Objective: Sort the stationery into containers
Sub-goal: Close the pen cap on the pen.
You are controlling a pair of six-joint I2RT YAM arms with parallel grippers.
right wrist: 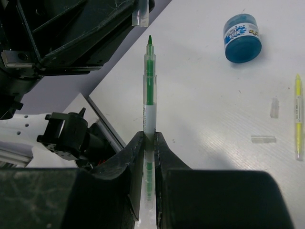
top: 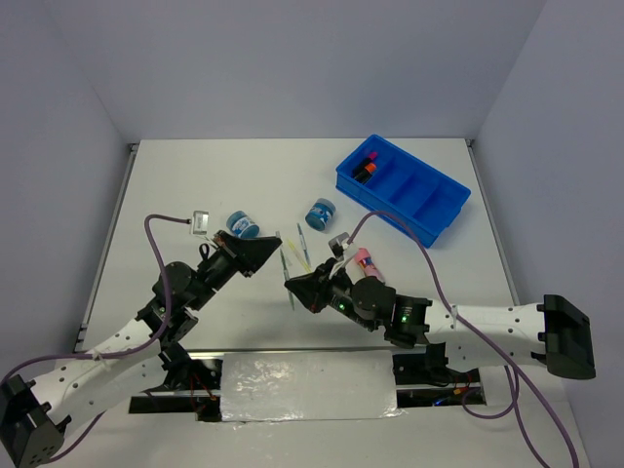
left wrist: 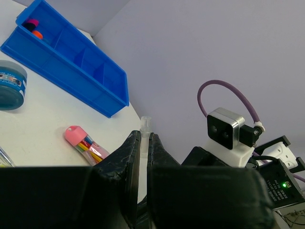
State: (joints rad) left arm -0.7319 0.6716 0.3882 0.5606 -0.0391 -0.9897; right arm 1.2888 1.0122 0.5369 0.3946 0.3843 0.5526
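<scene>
The step in hand looks like capping a pen before it is sorted. The right gripper (right wrist: 147, 139) is closed tight on the barrel of a green pen (right wrist: 149, 95), whose bare tip points at the left gripper (left wrist: 144, 139). The left gripper is pinched nearly closed on a small clear cap (left wrist: 146, 125) that sticks out past its fingertips. Both are held above the tabletop (top: 195, 175) in front of the arms, with the cap's mouth just beyond the pen tip and slightly off its line.

The tray (top: 385, 208) sits at the far right, well apart, with highlighters (top: 366, 168) in its end compartment. A tub (right wrist: 242, 38), a yellow pen (right wrist: 298, 119) and two clear pieces (right wrist: 263, 139) lie loose on the tabletop.

The next move likely calls for lining the tip up with the cap, pushing them together, then carrying the pen to the tray.
</scene>
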